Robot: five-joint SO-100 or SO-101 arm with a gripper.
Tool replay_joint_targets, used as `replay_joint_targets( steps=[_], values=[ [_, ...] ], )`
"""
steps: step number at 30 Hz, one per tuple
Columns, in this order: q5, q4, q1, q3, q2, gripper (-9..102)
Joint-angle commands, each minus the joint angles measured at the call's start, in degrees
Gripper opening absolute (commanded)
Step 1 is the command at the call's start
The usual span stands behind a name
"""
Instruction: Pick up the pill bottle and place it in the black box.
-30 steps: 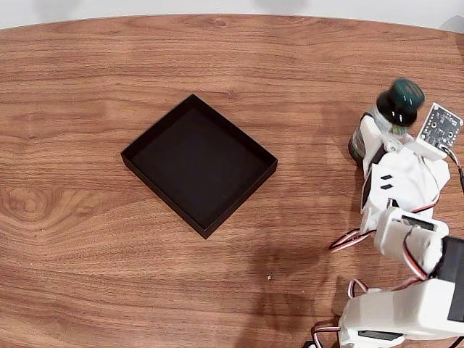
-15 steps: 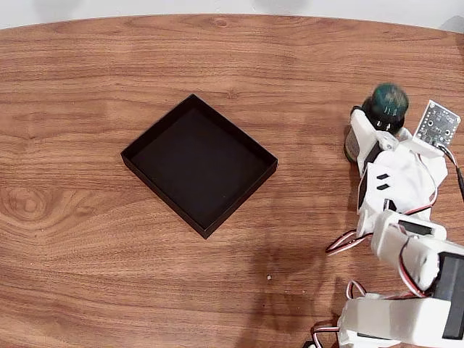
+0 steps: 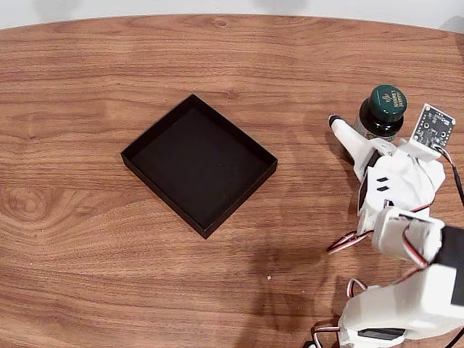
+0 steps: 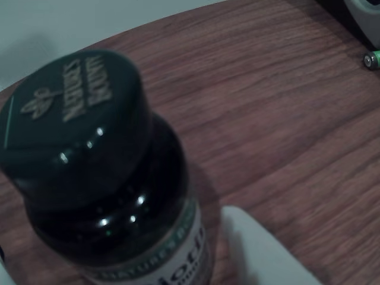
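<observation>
My gripper (image 3: pixel 362 134) gapes wide around the upright bottle (image 3: pixel 381 112) at the table's (image 3: pixel 217 51) right side, gripping nothing yet, so lifting and carrying left to the box (image 3: pixel 199 164) remain.

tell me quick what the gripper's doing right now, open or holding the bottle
Gripper: open, jaws spread beside the pill bottle, which stands upright on the table; not clamped on it.

My tool works over a brown wood-grain tabletop (image 3: pixel 109 290) with a curved far edge. In my wrist view, a small green cylindrical battery (image 4: pixel 371 59) lies at two o'clock.
</observation>
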Motion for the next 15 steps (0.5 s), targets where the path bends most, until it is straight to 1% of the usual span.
replay_joint_targets(
  steps=[1,6,15],
  values=[
    [-1.0,-4.8,-0.7,-4.5,-2.5,48],
    [-1.6,-8.1,-1.8,-6.0,-6.2,47],
    [-2.3,-10.2,-2.5,-10.1,-10.1,44]
  ],
)
